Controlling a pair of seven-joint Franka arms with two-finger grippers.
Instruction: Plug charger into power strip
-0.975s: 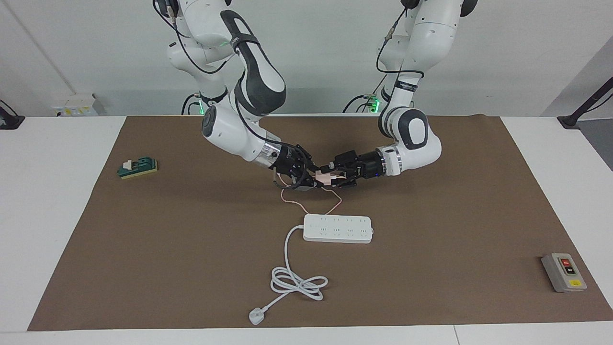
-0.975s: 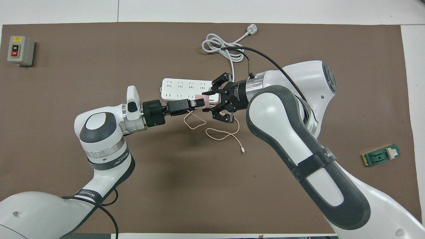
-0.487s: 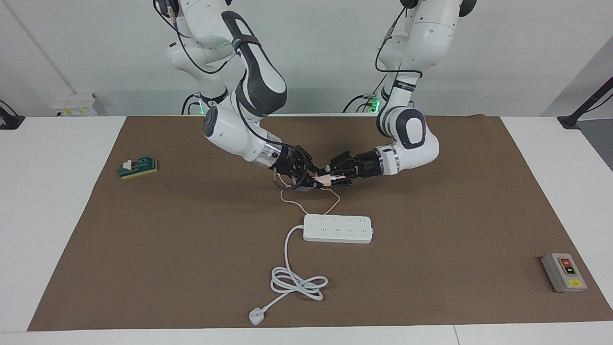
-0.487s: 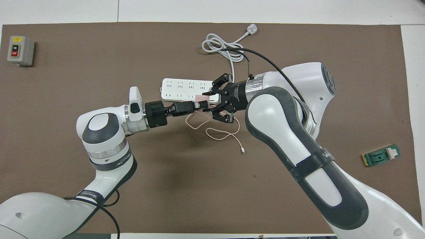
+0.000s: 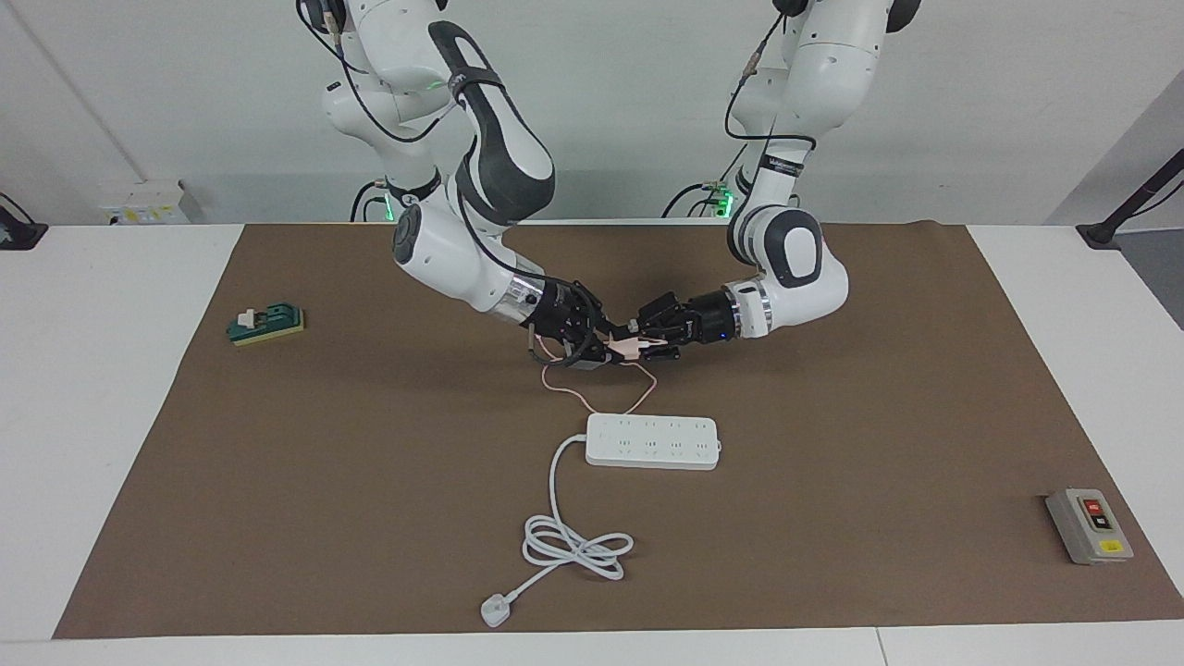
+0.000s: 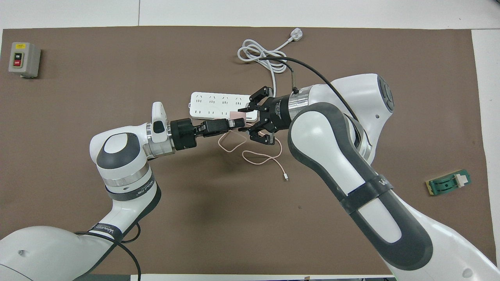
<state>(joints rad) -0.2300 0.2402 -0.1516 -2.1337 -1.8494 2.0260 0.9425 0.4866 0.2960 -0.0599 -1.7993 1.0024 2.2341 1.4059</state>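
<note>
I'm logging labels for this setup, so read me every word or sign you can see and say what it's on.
"OFF": red button of the switch box.
"ON": its black button, barely legible.
Yellow sticker on the box: too small to read.
Lettering on both arms' wrist bands: too blurred to read.
Power strip: no readable text.

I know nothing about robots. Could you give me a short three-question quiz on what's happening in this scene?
1. True or false: the charger is already plugged into the power strip.
2. Which holds the charger? A) the left gripper alone B) the right gripper alone C) both
3. Fill in: the charger's pink cable trails on the brown ____.

Key
1. False: it is held in the air, apart from the strip.
2. C: both are shut on it.
3. mat
</note>
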